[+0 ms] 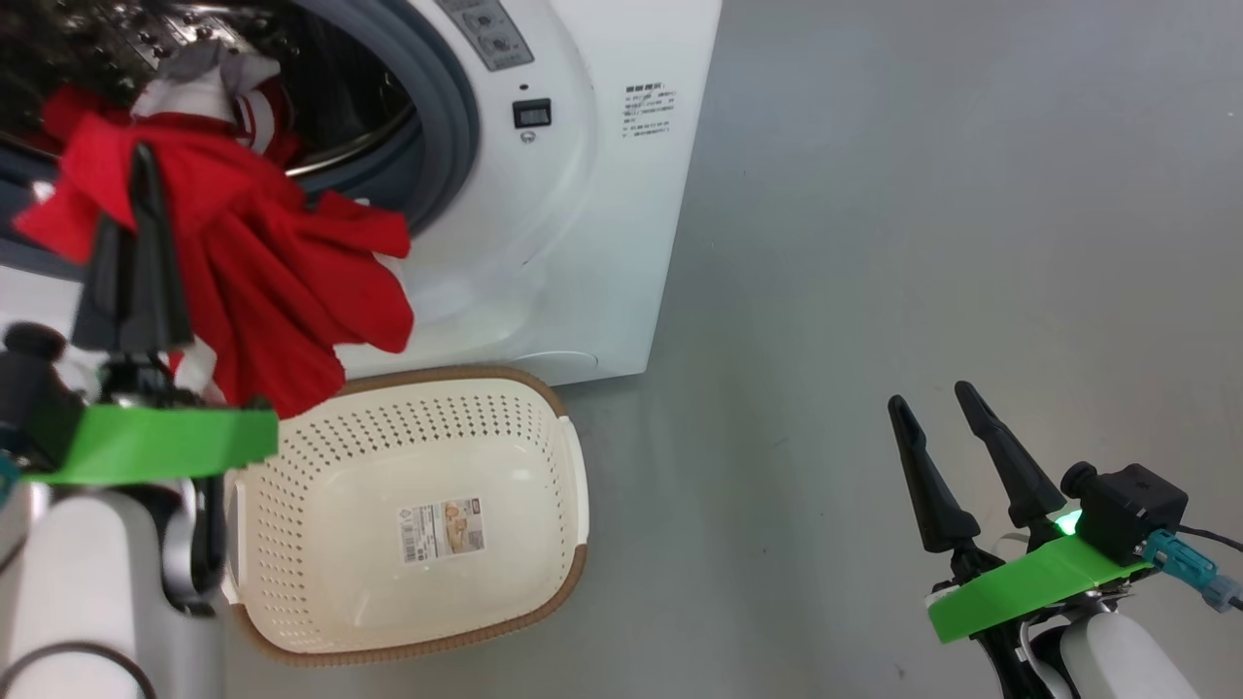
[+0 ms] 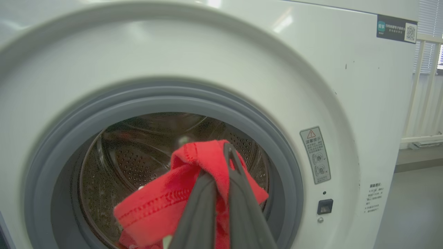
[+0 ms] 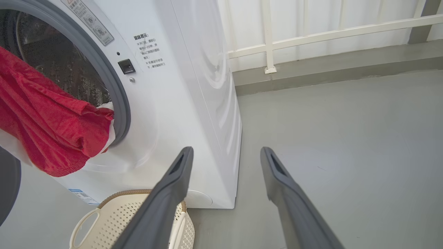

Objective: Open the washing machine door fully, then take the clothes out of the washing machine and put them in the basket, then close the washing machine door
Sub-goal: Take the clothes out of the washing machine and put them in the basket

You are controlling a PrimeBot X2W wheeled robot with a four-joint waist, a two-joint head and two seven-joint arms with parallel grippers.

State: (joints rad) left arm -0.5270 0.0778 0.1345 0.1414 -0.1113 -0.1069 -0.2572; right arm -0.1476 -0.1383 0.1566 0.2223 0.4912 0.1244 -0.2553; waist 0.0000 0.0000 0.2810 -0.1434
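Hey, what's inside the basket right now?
Only a sticker on the bare bottom of the basket; no clothes in it yet. Its far left corner is covered by the hanging clothes and the left arm.

The left gripper is pinching the clothes at six o'clock, before the washing machine drum; a warning label is sitting at three o'clock.
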